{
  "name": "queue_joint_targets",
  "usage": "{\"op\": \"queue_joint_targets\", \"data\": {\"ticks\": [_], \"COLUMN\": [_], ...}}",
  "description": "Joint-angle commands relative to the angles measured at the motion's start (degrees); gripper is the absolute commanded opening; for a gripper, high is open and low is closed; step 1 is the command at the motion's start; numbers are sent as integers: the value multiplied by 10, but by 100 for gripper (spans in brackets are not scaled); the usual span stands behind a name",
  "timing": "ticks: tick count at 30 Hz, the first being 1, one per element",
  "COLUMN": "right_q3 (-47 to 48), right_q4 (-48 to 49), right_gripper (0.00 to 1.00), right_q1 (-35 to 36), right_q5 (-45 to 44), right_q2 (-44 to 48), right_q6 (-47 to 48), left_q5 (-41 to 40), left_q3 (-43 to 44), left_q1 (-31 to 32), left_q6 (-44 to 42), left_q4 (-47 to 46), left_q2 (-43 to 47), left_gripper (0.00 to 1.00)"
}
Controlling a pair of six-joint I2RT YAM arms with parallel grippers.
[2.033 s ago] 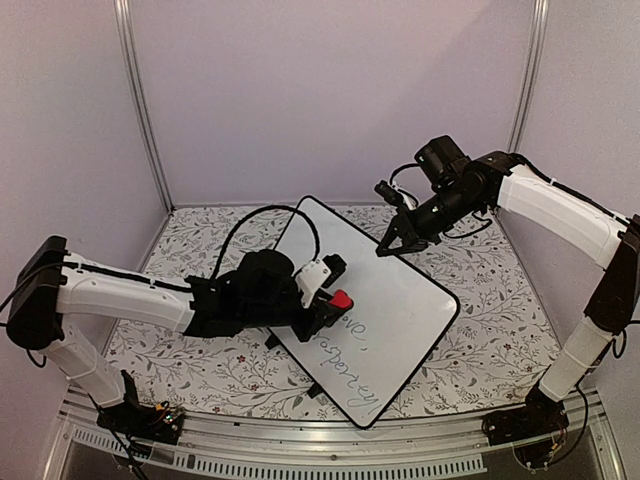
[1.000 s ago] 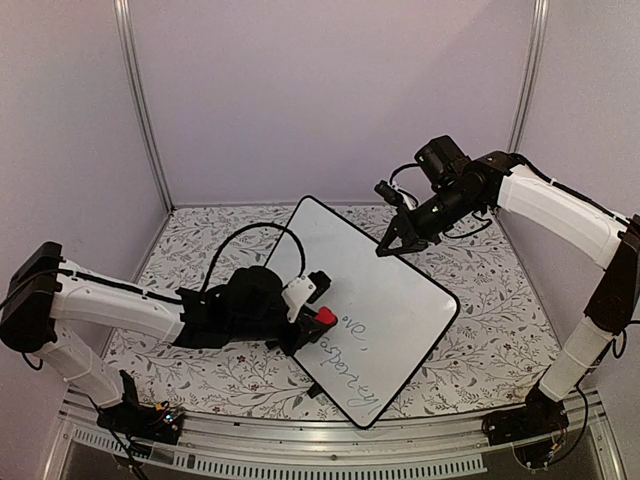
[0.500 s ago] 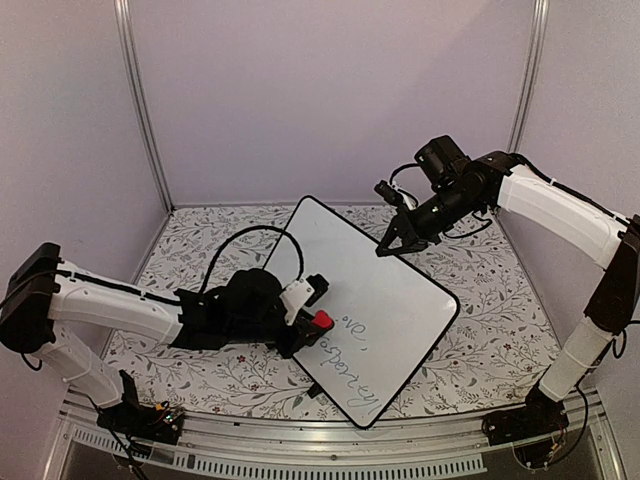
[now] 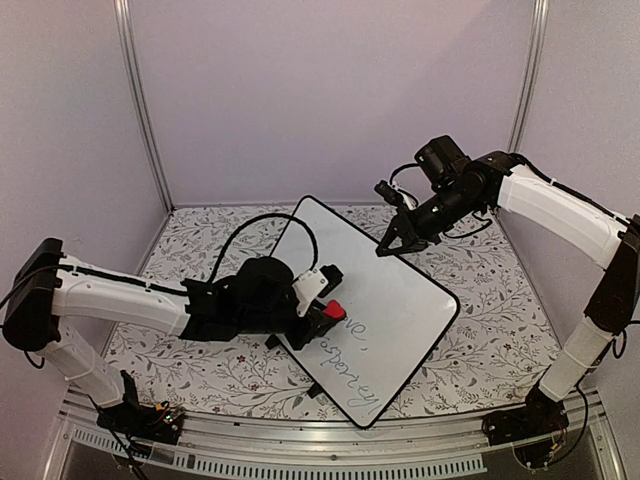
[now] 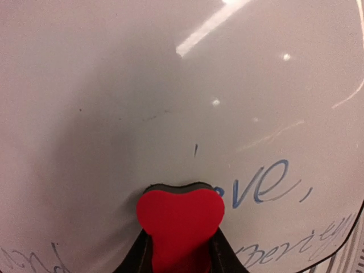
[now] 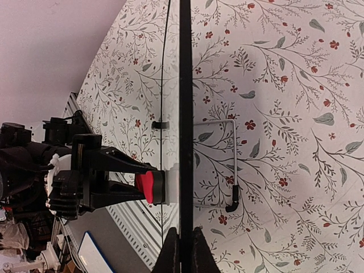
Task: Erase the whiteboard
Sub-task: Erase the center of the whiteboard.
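Observation:
The whiteboard [image 4: 405, 290] stands tilted on the table, its face [image 5: 170, 79] white with a thin black rim [image 6: 185, 85]. Blue-grey cursive handwriting [image 4: 348, 362] remains on its lower part, with letters [image 5: 264, 185] just right of the eraser. My left gripper [image 4: 328, 312] is shut on a red heart-shaped eraser [image 5: 181, 213], whose dark pad presses flat against the board [image 6: 149, 186]. My right gripper [image 4: 385, 247] is shut on the board's upper rim, its fingertips [image 6: 170, 250] on either side of the black edge.
A floral-patterned cloth [image 4: 480, 340] covers the table. The board's wire stand [image 6: 234, 165] props it from behind. Small black feet [image 4: 316, 390] sit at its lower edge. Metal frame posts [image 4: 140, 100] and lilac walls enclose the area.
My left gripper has slid the eraser to the right and slightly up along the board, over the start of the upper written word. The right arm has not moved.

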State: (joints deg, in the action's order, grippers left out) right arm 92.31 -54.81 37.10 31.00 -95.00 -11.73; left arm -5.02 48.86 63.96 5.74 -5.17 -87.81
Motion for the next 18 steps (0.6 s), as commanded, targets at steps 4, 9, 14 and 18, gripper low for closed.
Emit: {"op": "queue_joint_targets", "data": {"ticks": [4, 9, 14, 18], "right_q3": [6, 6, 14, 5], "right_q4": [10, 10, 5, 10], "right_gripper": [0, 0, 0, 0], "right_q1": [14, 14, 14, 14], "right_q5": [16, 15, 18, 17], "right_q2": [-4, -4, -7, -6], "right_q6": [21, 21, 20, 20], "left_q5": [-22, -14, -21, -40], "left_q3": [45, 64, 67, 26], "left_q1": [-3, -3, 0, 0], "left_q6": [-28, -32, -22, -2], "left_q4": [-1, 2, 24, 18], "left_q2": [-22, -36, -43, -25], "left_gripper": [0, 0, 0, 0]}}
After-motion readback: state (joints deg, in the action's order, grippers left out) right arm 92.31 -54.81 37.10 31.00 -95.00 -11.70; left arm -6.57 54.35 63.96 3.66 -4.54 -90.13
